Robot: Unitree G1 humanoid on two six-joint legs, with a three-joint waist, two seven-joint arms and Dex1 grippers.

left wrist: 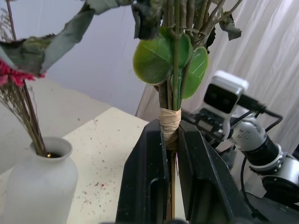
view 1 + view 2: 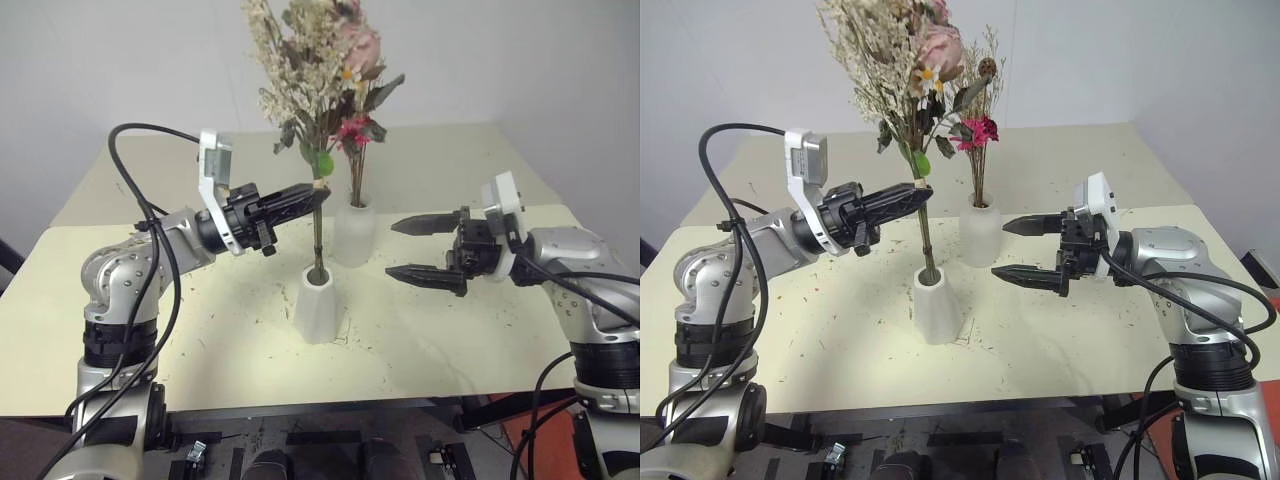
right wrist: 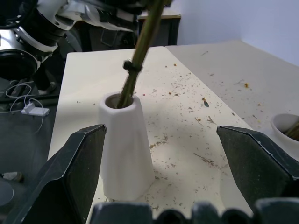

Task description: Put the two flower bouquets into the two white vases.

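The bushy cream-white bouquet (image 2: 300,70) is already seated by its stem ends in the cone vase (image 2: 318,305) near the middle of the counter (image 2: 200,340), while the slim bunch (image 2: 356,135) stands in the bottle vase (image 2: 354,235) just behind. The stems are clenched by the left tool (image 2: 305,200), and the right tool (image 2: 425,250) is held spread wide beside the vases, empty. The last insertion is judged nearly done; release is called for next, once the stems are lowered fully.

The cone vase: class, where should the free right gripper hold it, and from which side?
Grip the cone vase low on its wider body, level from its right: the open right gripper already faces it, and stems fill the mouth.
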